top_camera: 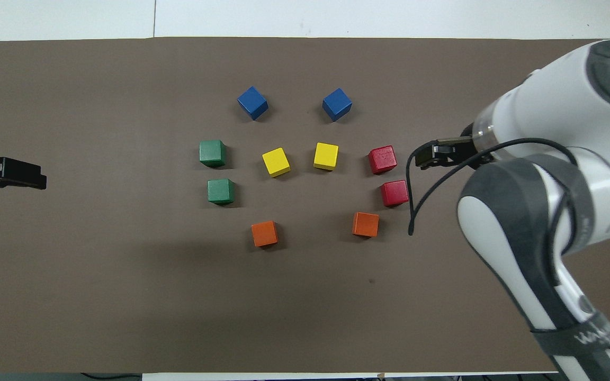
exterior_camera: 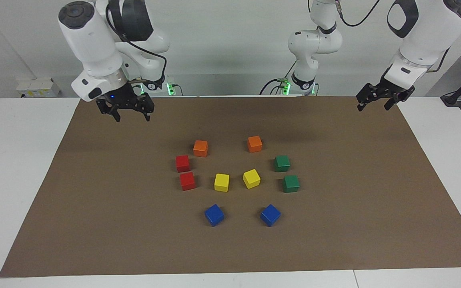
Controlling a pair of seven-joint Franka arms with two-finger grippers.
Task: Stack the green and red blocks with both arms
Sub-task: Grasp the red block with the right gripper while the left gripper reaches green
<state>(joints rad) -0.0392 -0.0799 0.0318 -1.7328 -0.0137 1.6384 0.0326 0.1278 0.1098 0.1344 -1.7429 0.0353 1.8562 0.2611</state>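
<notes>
**Facing view: both grippers empty over the mat, blocks unstacked**

Facing view, starting at the right arm's end of the brown mat (exterior_camera: 94, 224): the right gripper (exterior_camera: 128, 117) hangs in the air over the mat, at the right arm's end relative to the yellow pair, its fingers spread apart and holding nothing.

All cubes lie singly on the mat, none stacked. Taking the two yellow cubes (exterior_camera: 221, 182) (exterior_camera: 251, 178) at the middle as the landmark: the two red blocks (exterior_camera: 182, 163) (exterior_camera: 187, 181) sit just beside each other, toward the right arm's end from the yellow pair. Two orange cubes (exterior_camera: 200, 148) (exterior_camera: 254, 143) lie nearer to the robots than the yellow pair. Two blue cubes (exterior_camera: 214, 215) (exterior_camera: 270, 215) lie farther from the robots than it. The two green blocks (exterior_camera: 281, 163) (exterior_camera: 290, 183) sit toward the left arm's end from the yellow pair, close together but apart.

The left gripper (exterior_camera: 373, 105) waits in the air over the mat's edge at the left arm's end, well apart from the yellow pair, fingers released and empty.
</notes>
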